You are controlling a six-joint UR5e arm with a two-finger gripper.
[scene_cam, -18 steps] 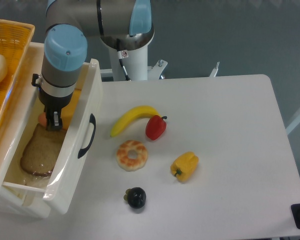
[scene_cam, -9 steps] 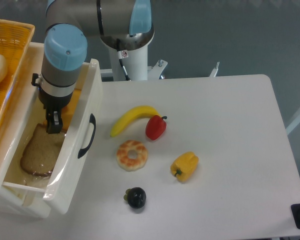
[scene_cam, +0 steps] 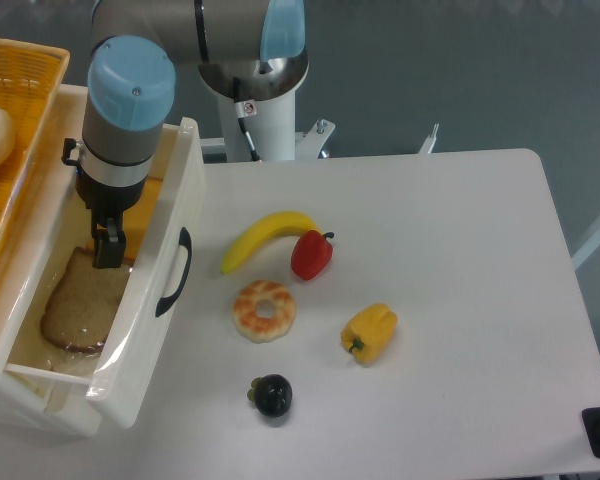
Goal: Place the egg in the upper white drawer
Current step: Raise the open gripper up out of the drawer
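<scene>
Since 1 s ago the egg went out of sight: it had shown as a pinkish spot at the gripper's (scene_cam: 107, 250) tips inside the upper white drawer (scene_cam: 150, 330), and by now the arm had lifted slightly and nothing pink showed there. Egg prob. sat in the drawer behind the gripper, near the bread slice (scene_cam: 80, 305), but couldn't confirm. Gripper pointed down at a tilt inside the drawer, just above the bread; fingers looked close together from this angle, couldn't tell if open or holding anything.

On the counter (scene_cam: 460, 250), well apart from the drawer: banana (scene_cam: 265, 235), red pepper (scene_cam: 311, 255), donut (scene_cam: 264, 309), yellow pepper (scene_cam: 370, 333), dark plum-like fruit (scene_cam: 272, 395).

Risks, as I judged: if the egg had stuck btwn the fingers it could come up w/ the arm; the wrist passed close to the drawer's side wall, so a skewed retreat could clip it; a smooth egg could also roll off the bread.
</scene>
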